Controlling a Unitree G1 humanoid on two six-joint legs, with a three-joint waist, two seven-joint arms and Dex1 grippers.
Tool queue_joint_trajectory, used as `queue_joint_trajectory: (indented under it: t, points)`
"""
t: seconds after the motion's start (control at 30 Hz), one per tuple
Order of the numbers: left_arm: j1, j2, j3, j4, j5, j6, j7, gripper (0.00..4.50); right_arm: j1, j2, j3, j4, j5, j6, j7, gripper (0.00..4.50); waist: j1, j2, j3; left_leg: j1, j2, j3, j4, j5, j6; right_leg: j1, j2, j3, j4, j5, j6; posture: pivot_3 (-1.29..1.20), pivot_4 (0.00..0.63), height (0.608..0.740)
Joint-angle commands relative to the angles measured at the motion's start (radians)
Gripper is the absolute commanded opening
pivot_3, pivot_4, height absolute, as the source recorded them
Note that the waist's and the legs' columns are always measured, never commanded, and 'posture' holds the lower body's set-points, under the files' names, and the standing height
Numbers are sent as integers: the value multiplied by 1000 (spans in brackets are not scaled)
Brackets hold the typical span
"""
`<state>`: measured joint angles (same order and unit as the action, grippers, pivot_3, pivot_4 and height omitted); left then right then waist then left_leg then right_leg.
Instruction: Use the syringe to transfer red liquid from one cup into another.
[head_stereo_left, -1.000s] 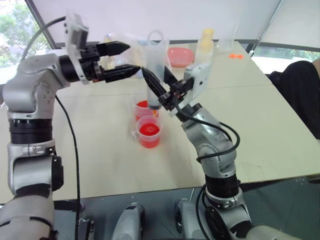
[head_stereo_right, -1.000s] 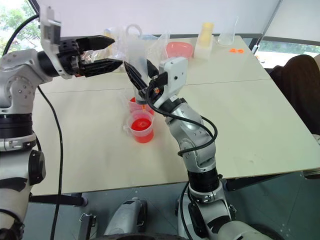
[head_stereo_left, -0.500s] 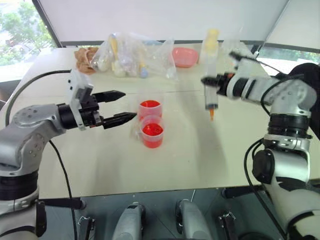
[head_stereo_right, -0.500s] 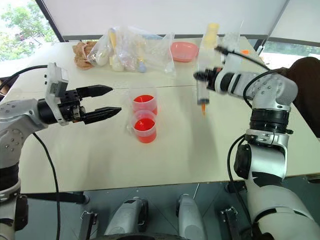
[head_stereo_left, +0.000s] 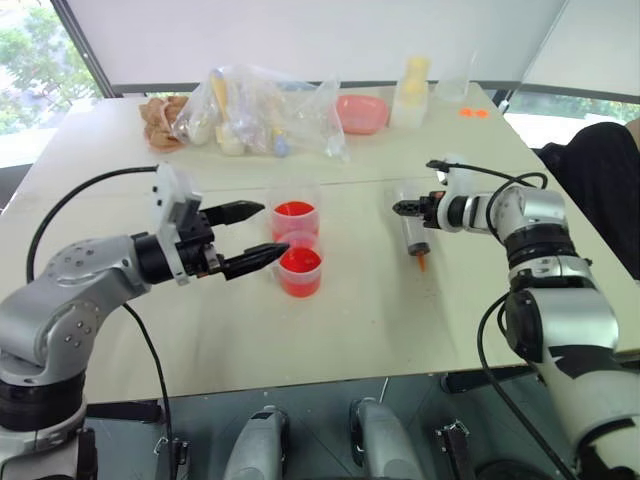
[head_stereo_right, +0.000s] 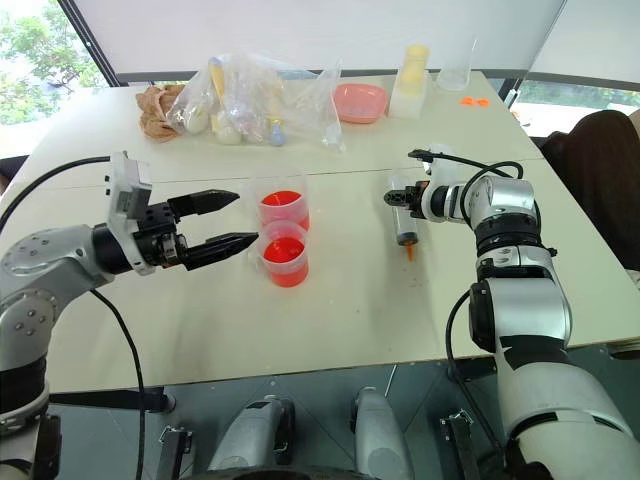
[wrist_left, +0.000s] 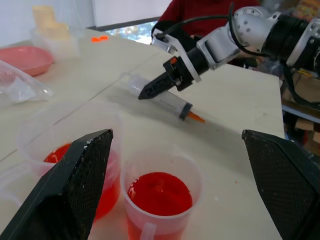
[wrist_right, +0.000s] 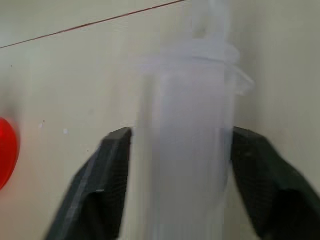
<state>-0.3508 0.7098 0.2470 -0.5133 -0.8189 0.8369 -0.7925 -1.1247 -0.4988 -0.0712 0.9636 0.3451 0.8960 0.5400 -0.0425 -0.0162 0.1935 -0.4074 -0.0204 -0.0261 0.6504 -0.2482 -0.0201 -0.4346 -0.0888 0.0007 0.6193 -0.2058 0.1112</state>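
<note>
On the pale table (head_stereo_left: 330, 330) the syringe (head_stereo_left: 412, 234) lies flat at the right of centre, its orange tip (head_stereo_left: 422, 263) pointing toward the near edge. The right gripper (head_stereo_left: 411, 208) is low over the far part of the barrel; in the right wrist view its two black fingers (wrist_right: 107, 175) stand on either side of the clear barrel with slight gaps, so they look loosened around it, and a firm pinch cannot be confirmed. The two cups (head_stereo_left: 298, 244) stand touching each other left of the syringe, one just behind the other, each holding red liquid (head_stereo_left: 300, 261). The left gripper (head_stereo_left: 252, 234) hovers just left of the cups, pointing level toward them with its fingers spread wide and nothing between them. At the far side lie a clear plastic bag (head_stereo_left: 262, 108) of small items, a pink dish (head_stereo_left: 360, 112), a pale yellow bottle (head_stereo_left: 411, 88) and a tall clear cup (head_stereo_left: 455, 80).
</note>
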Motion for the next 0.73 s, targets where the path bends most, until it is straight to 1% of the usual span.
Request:
queue_joint_trajectory:
  t: [0.03,0.17,0.23,0.33,0.43,0.5,0.53,0.63,0.73]
  points:
    - [1,15,1,-32,-18,-15,4,4387,-22,-7,-3,-4,-32,-19,18,4476,0,0,0,0,0,0,0,0,0,0,0,0,0,0,0,0,150,740]
    - [8,16,-1,-22,-11,-22,2,4387,-7,-15,-5,-34,-60,-35,26,4476,2,0,0,0,0,0,0,0,0,1,0,0,-1,0,0,0,150,740]
    - [9,6,7,4,2,-33,16,4387,15,-28,-11,-100,-52,-40,61,4476,2,0,0,0,0,0,0,0,0,1,0,0,-1,0,0,0,150,740]
    - [9,2,32,57,30,-59,43,4387,74,-59,-39,-290,16,-3,167,4476,3,0,0,0,0,-1,0,0,0,1,0,-1,-1,0,0,0,150,740]
    - [31,22,65,93,50,-80,51,4387,171,-118,-70,-554,108,48,278,4476,4,0,0,0,0,-1,0,0,0,1,0,-1,-1,0,0,0,150,740]
    - [50,36,80,103,58,-89,50,4387,233,-152,-93,-691,165,98,314,4476,5,0,0,0,0,-1,0,0,0,1,0,-1,-1,0,0,0,150,740]
    - [63,42,91,107,58,-91,50,4387,272,-169,-103,-760,186,113,325,4476,5,0,0,0,0,-1,0,0,0,1,0,-2,-2,0,0,0,150,740]
    - [126,62,142,106,70,-94,70,4387,469,-243,-170,-995,248,104,376,4476,12,0,0,0,1,-2,-1,-1,1,2,0,-2,-3,0,0,0,150,740]
    - [205,70,192,94,73,-98,82,4387,659,-254,-272,-1133,276,28,375,4476,23,0,0,0,1,-1,-1,-1,1,2,0,-2,-5,0,0,0,150,740]
